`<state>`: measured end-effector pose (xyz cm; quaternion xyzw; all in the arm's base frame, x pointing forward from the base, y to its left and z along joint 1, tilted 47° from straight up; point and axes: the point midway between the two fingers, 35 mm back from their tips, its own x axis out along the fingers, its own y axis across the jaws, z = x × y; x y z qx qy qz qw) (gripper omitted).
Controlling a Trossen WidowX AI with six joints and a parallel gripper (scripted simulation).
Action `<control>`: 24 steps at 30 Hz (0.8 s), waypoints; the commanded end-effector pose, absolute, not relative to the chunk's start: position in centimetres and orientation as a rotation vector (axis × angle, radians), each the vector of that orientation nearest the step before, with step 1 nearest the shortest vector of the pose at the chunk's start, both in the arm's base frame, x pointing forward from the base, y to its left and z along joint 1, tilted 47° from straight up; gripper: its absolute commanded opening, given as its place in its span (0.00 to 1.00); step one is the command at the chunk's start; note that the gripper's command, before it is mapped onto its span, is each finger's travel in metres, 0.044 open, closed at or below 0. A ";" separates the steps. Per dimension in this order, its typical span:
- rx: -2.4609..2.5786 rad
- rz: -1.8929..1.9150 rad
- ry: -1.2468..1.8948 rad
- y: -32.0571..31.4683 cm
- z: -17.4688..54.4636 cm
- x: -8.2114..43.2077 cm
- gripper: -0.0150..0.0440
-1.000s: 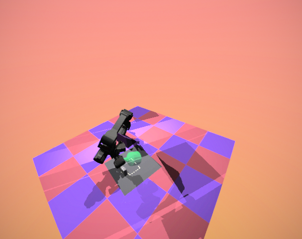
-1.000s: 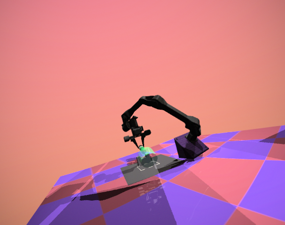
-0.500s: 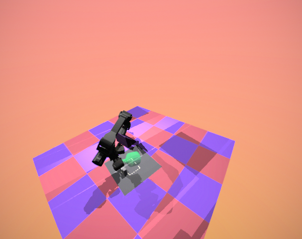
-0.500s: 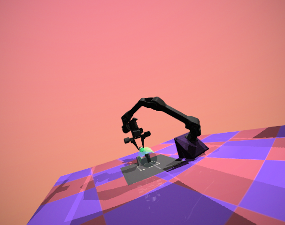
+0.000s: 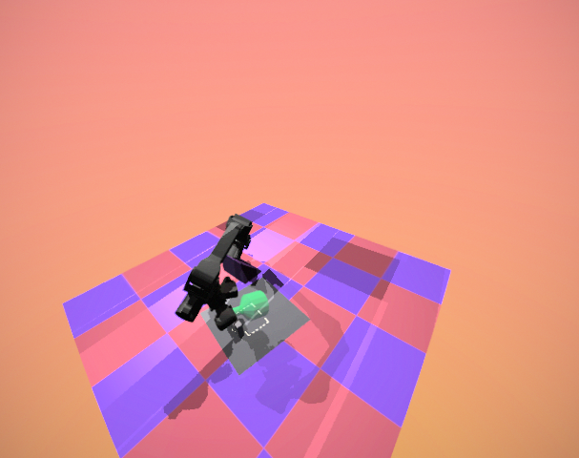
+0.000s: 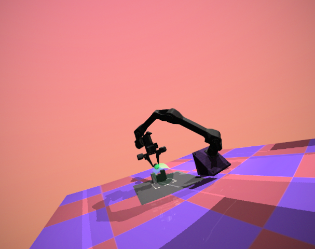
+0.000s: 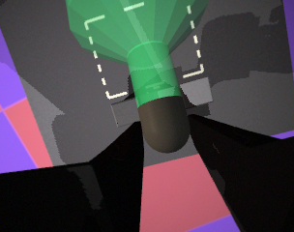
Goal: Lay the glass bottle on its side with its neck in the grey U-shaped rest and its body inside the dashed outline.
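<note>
The green glass bottle is tipped well over, neck toward my fingers. My gripper is shut on the bottle at its neck end, by the dark rounded cap. The grey U-shaped rest is below the neck; in the wrist view its two posts show either side of it. In the exterior view the neck end is above the posts. The dashed outline shows partly through the body. Contact under the body cannot be told.
A dark grey mat bears the rest and outline. The arm's purple base stands just beyond the mat. Shadows cross the mat and the checkered floor.
</note>
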<state>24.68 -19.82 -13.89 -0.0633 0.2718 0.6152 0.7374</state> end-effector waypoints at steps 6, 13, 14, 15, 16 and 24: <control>-0.139 1.351 0.597 -19.7 -14.4 24.9 0.47; -0.138 1.354 0.598 -19.6 -14.8 24.9 0.47; -0.138 1.355 0.598 -19.6 -14.9 24.9 0.47; -0.138 1.355 0.598 -19.6 -15.0 24.9 0.47; -0.138 1.356 0.598 -19.5 -15.0 24.9 0.47; -0.137 1.360 0.599 -19.4 -15.5 24.9 0.47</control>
